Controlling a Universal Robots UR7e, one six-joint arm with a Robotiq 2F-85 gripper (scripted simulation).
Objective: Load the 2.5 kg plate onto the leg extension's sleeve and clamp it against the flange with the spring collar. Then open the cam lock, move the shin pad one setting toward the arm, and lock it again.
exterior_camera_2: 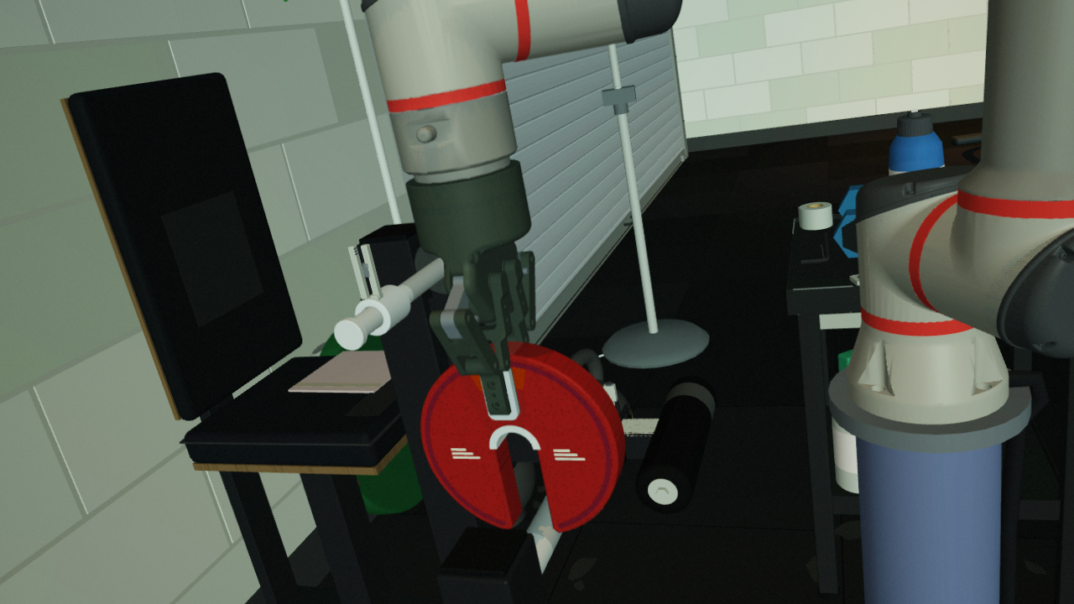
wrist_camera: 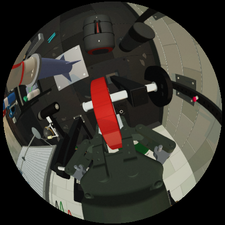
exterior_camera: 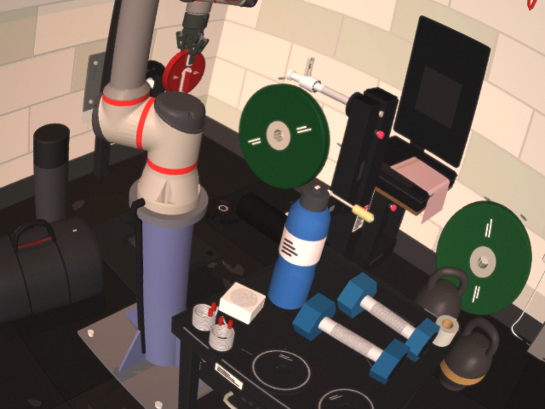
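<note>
By the back wall, a red slotted plate (exterior_camera_2: 521, 443) hangs upright with its slot pointing down, above a white horizontal peg (wrist_camera: 119, 95) that juts from a black bracket. In the side camera the red plate (exterior_camera: 184, 71) shows just above the arm's shoulder. The leg extension machine (exterior_camera: 367, 176) stands to the right, its white sleeve (exterior_camera: 310, 84) sticking out near the top with a large green plate (exterior_camera: 284, 135) in front of it. Its black shin pad (exterior_camera_2: 674, 445) lies low beside the frame. Two spring collars (exterior_camera: 213, 326) sit on the black table. My gripper (exterior_camera_2: 496, 375) is closed, holding the red plate by its top edge.
A black duffel bag (exterior_camera: 46, 264) lies on the floor at left beside a dark cylinder (exterior_camera: 51, 171). The table also holds a blue bottle (exterior_camera: 301, 251), a white box (exterior_camera: 242, 302) and two blue dumbbells (exterior_camera: 365, 328). Kettlebells (exterior_camera: 469, 352) and another green plate (exterior_camera: 483, 257) stand right.
</note>
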